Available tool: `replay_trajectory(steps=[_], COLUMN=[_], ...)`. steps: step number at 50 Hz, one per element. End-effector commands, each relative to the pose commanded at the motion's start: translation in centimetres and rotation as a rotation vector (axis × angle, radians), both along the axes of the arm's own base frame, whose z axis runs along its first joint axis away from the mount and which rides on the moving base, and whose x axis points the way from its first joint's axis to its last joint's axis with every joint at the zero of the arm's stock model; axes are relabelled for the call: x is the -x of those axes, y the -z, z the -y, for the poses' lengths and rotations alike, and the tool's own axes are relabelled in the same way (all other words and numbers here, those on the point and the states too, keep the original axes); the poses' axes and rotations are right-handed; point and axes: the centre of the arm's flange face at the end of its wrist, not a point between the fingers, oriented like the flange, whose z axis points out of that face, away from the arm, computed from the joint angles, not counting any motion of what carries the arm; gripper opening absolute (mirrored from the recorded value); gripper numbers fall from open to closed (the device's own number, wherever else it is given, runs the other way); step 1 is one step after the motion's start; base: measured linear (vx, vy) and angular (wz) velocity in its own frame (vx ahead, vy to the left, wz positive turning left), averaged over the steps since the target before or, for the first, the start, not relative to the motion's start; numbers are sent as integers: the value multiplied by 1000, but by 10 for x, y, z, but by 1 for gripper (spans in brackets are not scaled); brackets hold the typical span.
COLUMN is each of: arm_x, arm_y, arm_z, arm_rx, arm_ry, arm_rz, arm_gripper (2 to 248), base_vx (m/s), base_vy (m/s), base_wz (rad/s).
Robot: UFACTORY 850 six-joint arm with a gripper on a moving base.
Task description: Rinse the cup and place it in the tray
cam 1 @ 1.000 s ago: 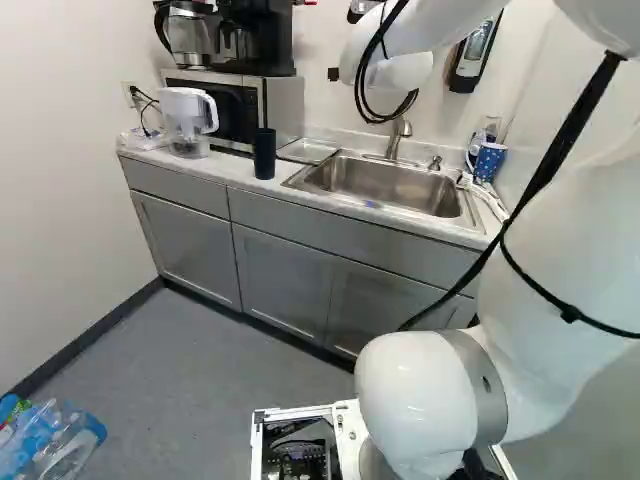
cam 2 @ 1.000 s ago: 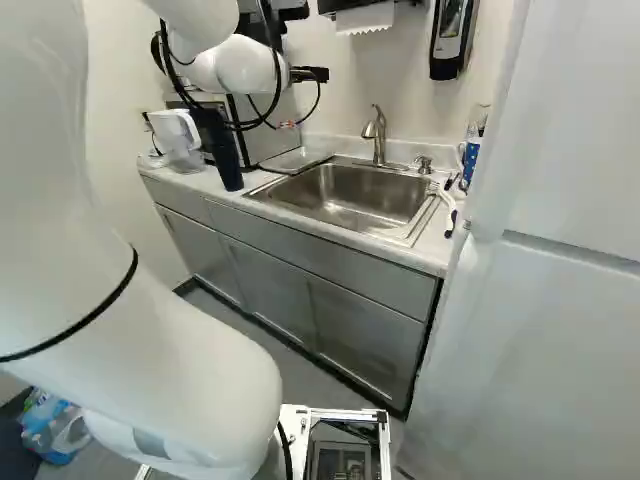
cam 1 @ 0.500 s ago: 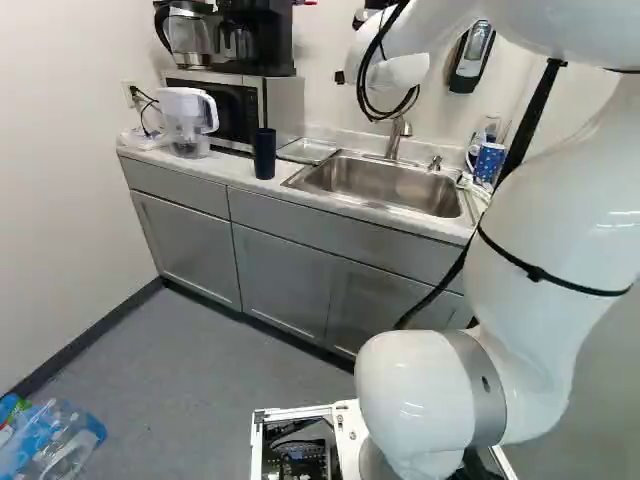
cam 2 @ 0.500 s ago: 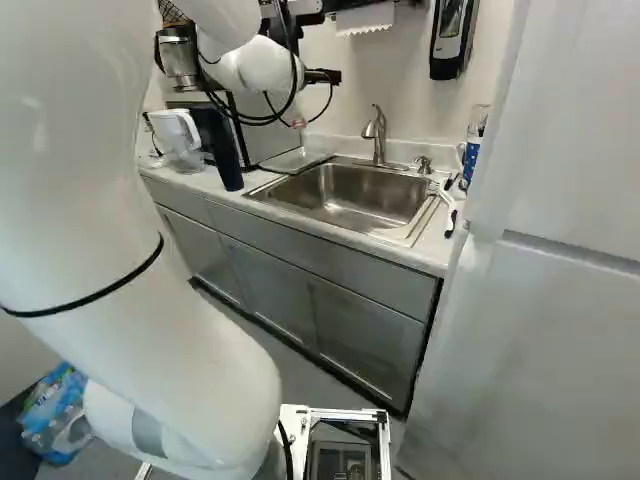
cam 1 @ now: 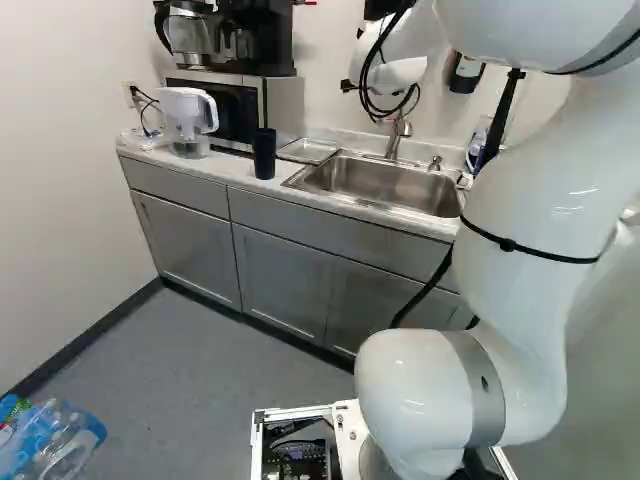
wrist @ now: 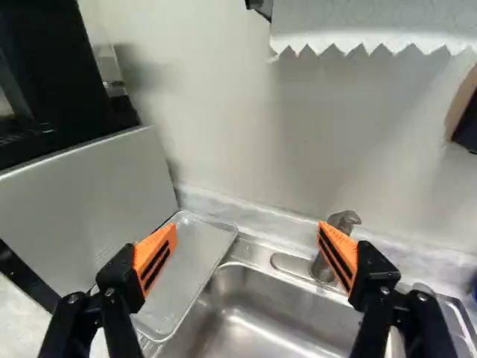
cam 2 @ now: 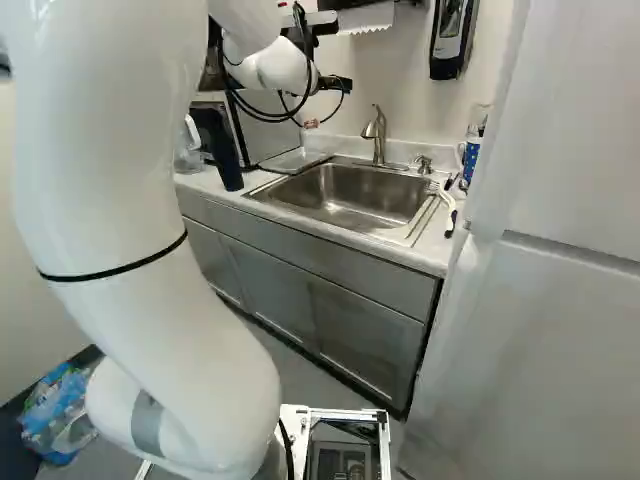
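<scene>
Okay, so the black two-finger gripper (cam 2: pixel 334 84) is up near the upper middle of the right base view, mostly tucked behind the white arm's wrist (cam 2: pixel 280 66). Its jaws are spread wide, orange pads (wrist: pixel 156 258) facing each other across a big gap, and neither one is gripping anything.

The tall dark cup (cam 1: pixel 264 154) stands upright on the pale counter (cam 1: pixel 222 172), left of centre in the upper half of the left base view, in front of the silver-sided microwave (cam 1: pixel 285 105) and near the white-lidded clear pitcher (cam 1: pixel 186 118). There's also a blue mug with white dots (cam 2: pixel 471 160) on the right side of the right base view, past the sink.

The shallow rectangular tray (wrist: pixel 195 257) sits between the microwave and the stainless steel sink (cam 1: pixel 385 186). In the wrist view one finger overlaps it, while the other overlaps part of the brushed metal faucet (cam 2: pixel 377 135). Ahead of the gripper, a jagged-edged white paper towel (wrist: pixel 373 26) hangs by the wall.
</scene>
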Motion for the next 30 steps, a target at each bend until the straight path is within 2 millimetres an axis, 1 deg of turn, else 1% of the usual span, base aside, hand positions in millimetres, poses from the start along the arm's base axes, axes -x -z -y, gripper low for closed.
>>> replay_trajectory(steps=[18, 30], arm_x=[-32, -47], arm_y=[9, 15], arm_z=[20, 35], arm_rx=[-9, -17], arm_ry=[24, 44], arm_rz=[-68, -113], arm_gripper=[247, 247], base_vx=[0, 0], base_vy=[0, 0], base_wz=[0, 0])
